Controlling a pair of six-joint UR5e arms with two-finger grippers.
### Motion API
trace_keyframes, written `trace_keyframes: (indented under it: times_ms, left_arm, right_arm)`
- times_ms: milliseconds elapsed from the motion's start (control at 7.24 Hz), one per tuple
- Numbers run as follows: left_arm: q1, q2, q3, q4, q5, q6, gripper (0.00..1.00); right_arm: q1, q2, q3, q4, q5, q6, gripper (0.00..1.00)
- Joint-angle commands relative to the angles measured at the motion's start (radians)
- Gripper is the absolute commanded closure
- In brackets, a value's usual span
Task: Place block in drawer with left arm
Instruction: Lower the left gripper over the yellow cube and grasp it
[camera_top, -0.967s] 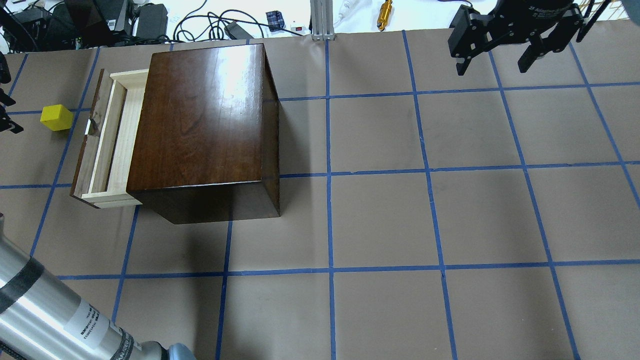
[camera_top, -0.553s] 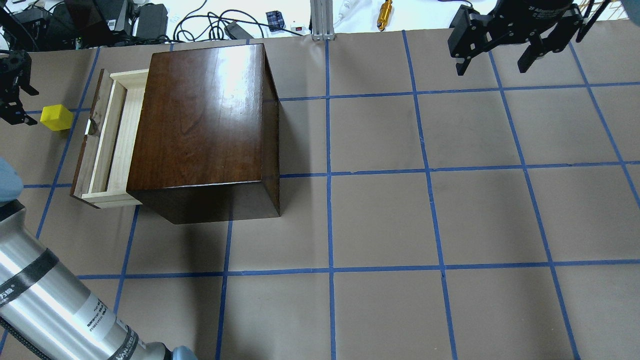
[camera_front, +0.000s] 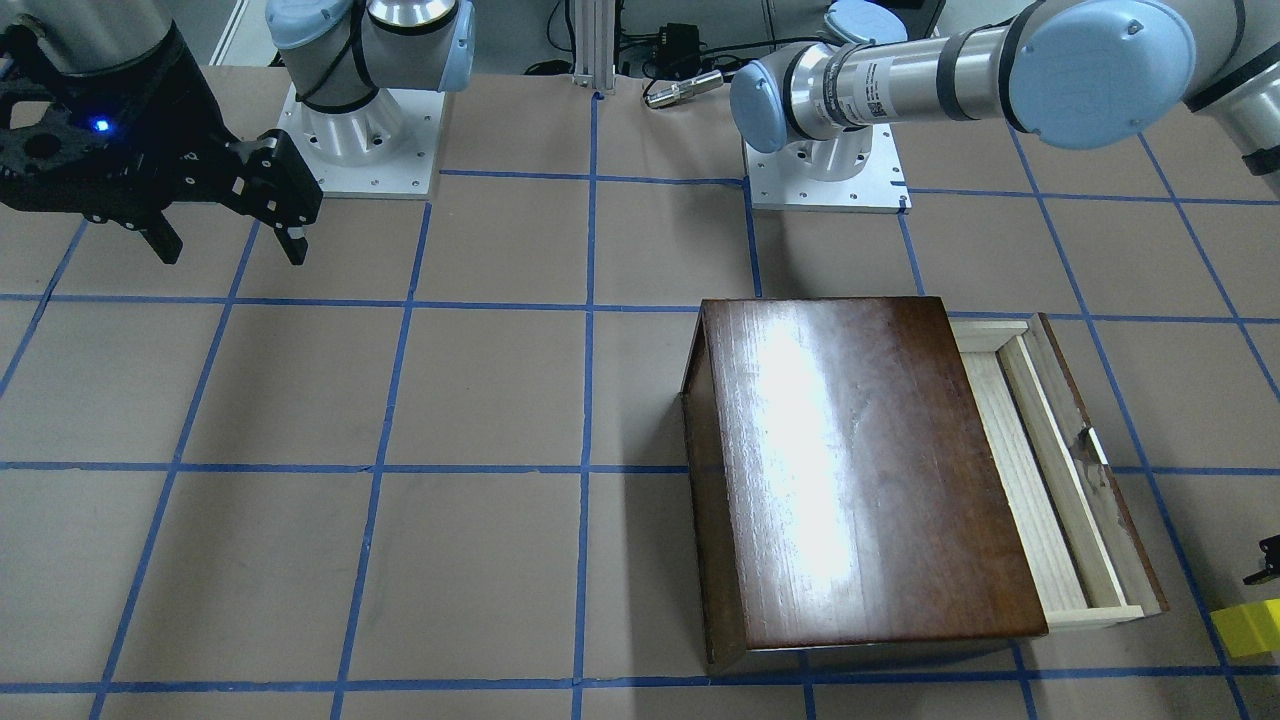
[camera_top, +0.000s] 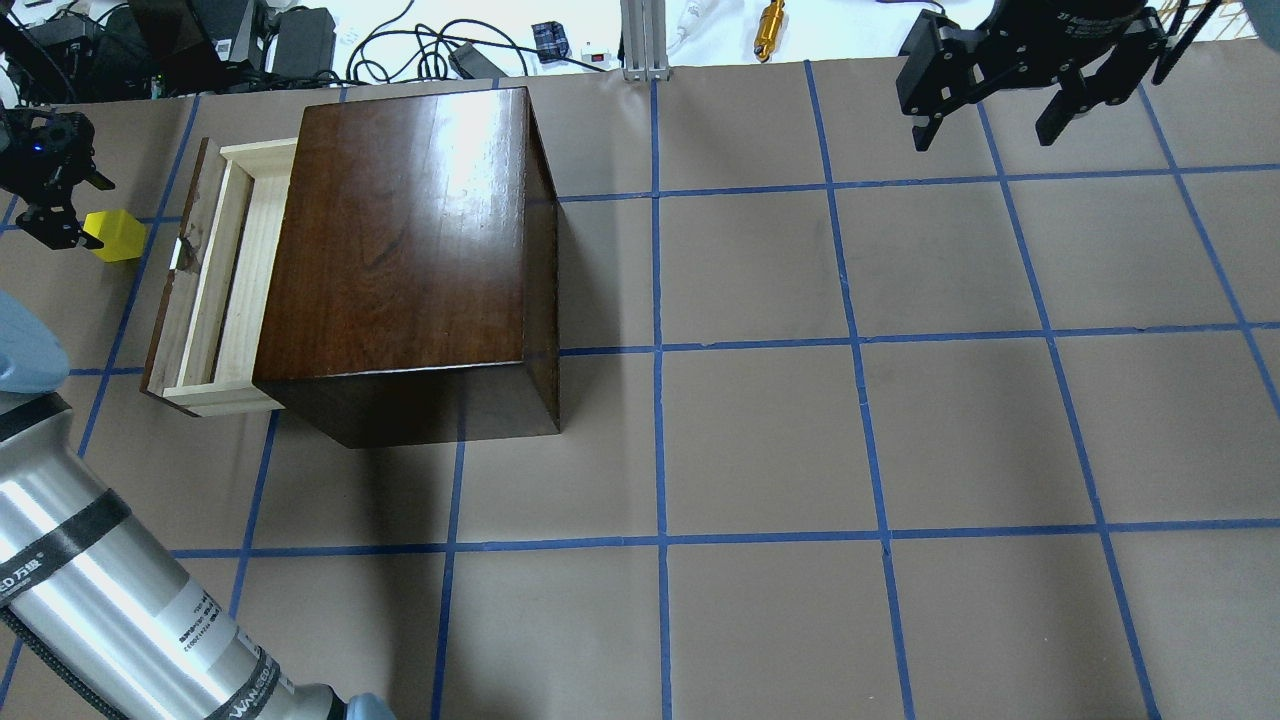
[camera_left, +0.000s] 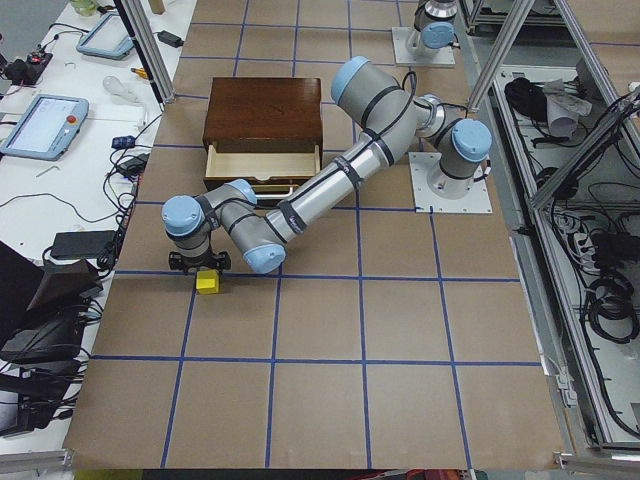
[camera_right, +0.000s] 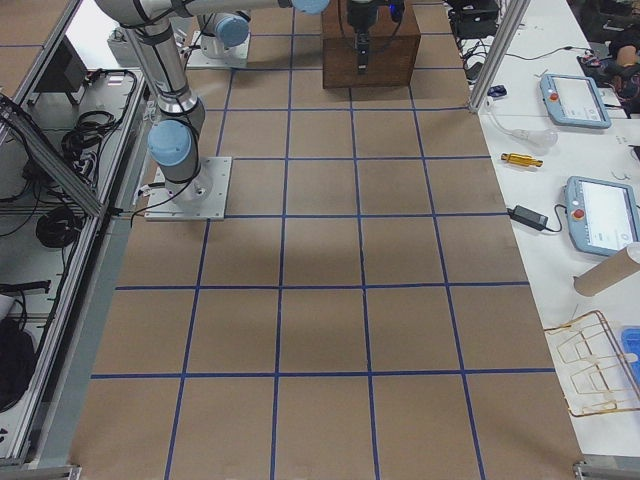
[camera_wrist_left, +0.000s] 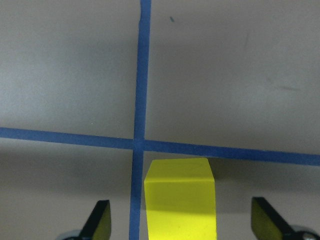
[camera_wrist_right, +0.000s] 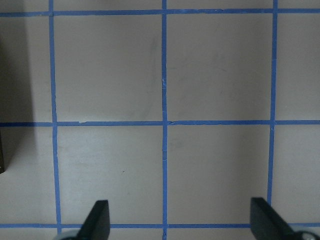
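Observation:
The yellow block sits on the table, to the left of the drawer, which stands pulled out of the dark-brown wooden box. My left gripper hovers at the block's left edge. In the left wrist view the block lies between the open fingertips without touching them. From the side the gripper is just above the block. My right gripper is open and empty at the far right, over bare table.
The box stands with the drawer facing the block. Cables and tools lie beyond the table's far edge. My left arm's silver forearm crosses the near left corner.
My left gripper has come in from the left edge toward the block and now overlaps its left side. The left forearm has shifted with it. The block, the drawer and the right gripper have not moved.

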Motion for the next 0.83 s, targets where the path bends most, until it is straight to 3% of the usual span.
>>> trace_keyframes:
  times_ms: [0, 414, 691]
  left_arm:
    - [0.001, -0.026, 0.023, 0.0, 0.005, -0.013, 0.02]
    - [0.002, -0.052, 0.029, 0.0, 0.007, -0.022, 0.04]
    - [0.002, -0.053, 0.029, -0.001, 0.01, -0.022, 0.14]
  right_arm:
    - [0.0, 0.0, 0.0, 0.0, 0.0, 0.0, 0.0]
    - [0.0, 0.0, 0.0, 0.0, 0.0, 0.0, 0.0]
    - [0.0, 0.0, 0.0, 0.0, 0.002, 0.0, 0.0]
